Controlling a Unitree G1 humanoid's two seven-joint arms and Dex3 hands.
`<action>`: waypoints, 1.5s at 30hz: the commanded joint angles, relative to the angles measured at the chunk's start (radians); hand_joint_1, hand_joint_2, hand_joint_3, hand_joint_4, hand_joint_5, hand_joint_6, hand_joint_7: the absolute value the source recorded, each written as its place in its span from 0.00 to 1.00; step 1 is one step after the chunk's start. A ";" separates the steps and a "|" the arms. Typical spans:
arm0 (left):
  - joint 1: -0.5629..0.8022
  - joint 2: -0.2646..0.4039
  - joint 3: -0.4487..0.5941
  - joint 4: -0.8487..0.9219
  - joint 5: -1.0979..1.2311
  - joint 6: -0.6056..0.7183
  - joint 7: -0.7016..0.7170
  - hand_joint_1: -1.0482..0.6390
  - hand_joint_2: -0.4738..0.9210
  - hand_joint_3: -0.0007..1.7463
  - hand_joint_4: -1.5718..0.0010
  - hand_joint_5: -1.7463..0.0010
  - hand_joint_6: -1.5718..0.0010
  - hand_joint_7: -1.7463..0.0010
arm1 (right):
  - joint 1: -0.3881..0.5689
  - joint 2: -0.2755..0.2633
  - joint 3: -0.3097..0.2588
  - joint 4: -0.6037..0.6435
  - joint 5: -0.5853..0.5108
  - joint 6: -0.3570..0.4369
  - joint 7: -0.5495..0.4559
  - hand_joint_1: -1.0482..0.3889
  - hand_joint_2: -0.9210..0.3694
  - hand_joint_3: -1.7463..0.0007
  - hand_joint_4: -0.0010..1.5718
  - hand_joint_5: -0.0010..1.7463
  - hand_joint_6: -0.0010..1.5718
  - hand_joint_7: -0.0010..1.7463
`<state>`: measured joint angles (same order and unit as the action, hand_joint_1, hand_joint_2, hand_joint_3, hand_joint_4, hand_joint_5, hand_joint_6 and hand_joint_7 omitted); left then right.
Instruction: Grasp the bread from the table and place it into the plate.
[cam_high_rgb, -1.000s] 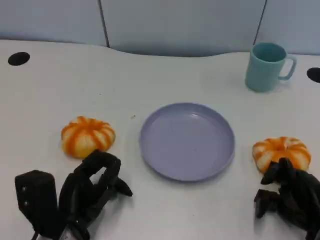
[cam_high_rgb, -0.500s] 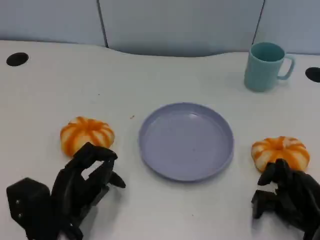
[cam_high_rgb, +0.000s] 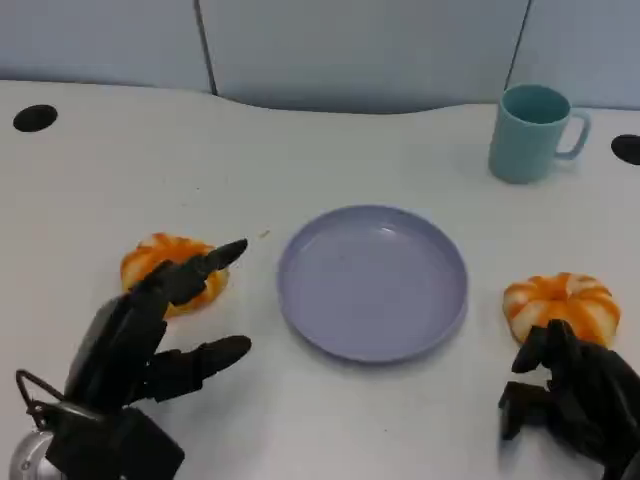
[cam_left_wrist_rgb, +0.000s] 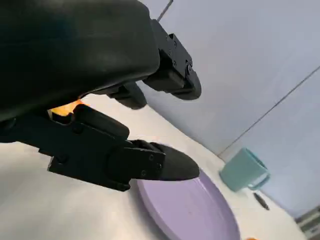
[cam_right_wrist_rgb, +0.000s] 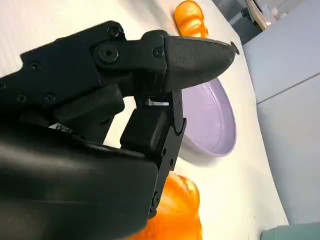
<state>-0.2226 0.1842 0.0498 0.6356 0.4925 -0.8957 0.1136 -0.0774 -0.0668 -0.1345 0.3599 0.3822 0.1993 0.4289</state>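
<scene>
Two orange-and-white striped bread rolls lie on the white table, one on each side of the lavender plate (cam_high_rgb: 372, 215). My left hand (cam_high_rgb: 150, 330) hovers just before the left bread (cam_high_rgb: 160, 258) with its fingers spread wide; one fingertip (cam_high_rgb: 232, 250) reaches over the roll's right edge and holds nothing. The left wrist view shows a sliver of that bread (cam_left_wrist_rgb: 65, 107) behind the fingers (cam_left_wrist_rgb: 150, 165), and the plate (cam_left_wrist_rgb: 195, 210) beyond. My right hand (cam_high_rgb: 570, 395) sits curled just in front of the right bread (cam_high_rgb: 562, 303), gripping nothing. In the right wrist view the bread (cam_right_wrist_rgb: 177, 210) lies close under the fingers (cam_right_wrist_rgb: 190, 55).
A teal mug (cam_high_rgb: 530, 132) stands at the back right, handle to the right. Black round holes (cam_high_rgb: 34, 118) (cam_high_rgb: 627, 148) mark the table's far left and right. The table's back edge meets a grey wall.
My left hand has uncurled and spread its fingers, and reached forward to the left bread. The right hand has barely moved.
</scene>
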 joint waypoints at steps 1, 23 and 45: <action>-0.007 0.134 -0.054 -0.179 0.263 0.160 0.118 0.20 1.00 0.12 0.95 0.90 0.87 1.00 | 0.014 -0.005 0.000 0.005 -0.008 0.027 -0.008 0.40 0.00 0.76 0.83 0.68 0.77 0.61; -0.155 0.293 -0.358 -0.292 0.571 0.714 -0.032 0.35 0.85 0.00 1.00 1.00 0.96 1.00 | 0.033 0.006 0.009 -0.023 -0.008 0.033 -0.013 0.41 0.00 0.75 0.84 0.67 0.78 0.60; -0.603 0.116 -0.633 0.554 0.512 0.699 0.081 0.28 0.86 0.00 1.00 1.00 0.99 1.00 | 0.040 0.004 0.004 -0.023 -0.007 0.036 -0.002 0.41 0.00 0.75 0.84 0.67 0.77 0.61</action>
<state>-0.7857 0.3106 -0.5623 1.1255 1.0207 -0.1984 0.1691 -0.0607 -0.0542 -0.1267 0.3221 0.3851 0.2286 0.4294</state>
